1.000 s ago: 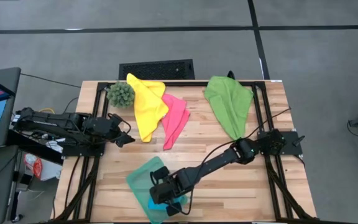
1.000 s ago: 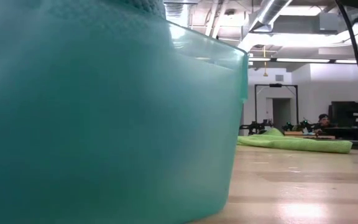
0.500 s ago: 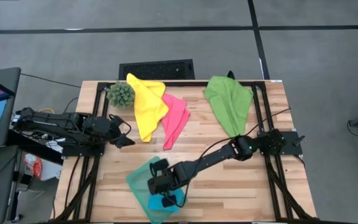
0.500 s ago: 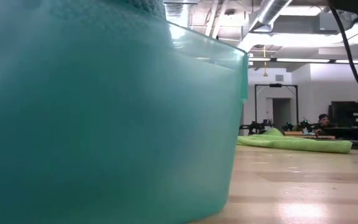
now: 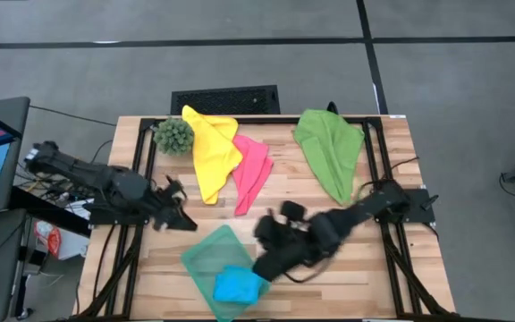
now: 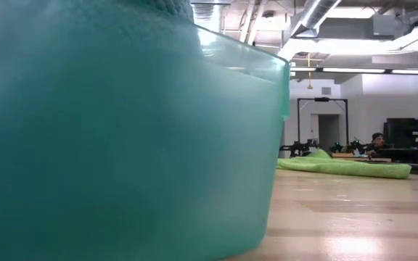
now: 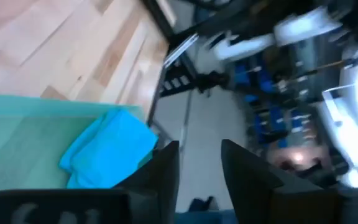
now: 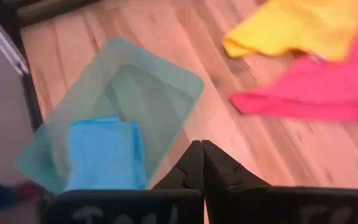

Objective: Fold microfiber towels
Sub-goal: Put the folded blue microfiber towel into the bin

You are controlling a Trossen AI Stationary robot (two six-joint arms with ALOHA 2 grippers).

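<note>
Right gripper (image 8: 202, 163), fingers together and holding nothing, hangs beside the tray (image 5: 206, 259) w/ blue towel (image 5: 240, 285) at the tabletop's near edge; left gripper (image 7: 199, 163) apart (moving). Risk: arm clips tray, spilling the fold.

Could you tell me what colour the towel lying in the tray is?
Bright blue: the towel in the teal tray shows best in the right wrist view.

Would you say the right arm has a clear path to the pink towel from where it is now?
Probably yes: the right pincer, shut and empty beside the tray, has only bare wood between it and the pink towel.
</note>
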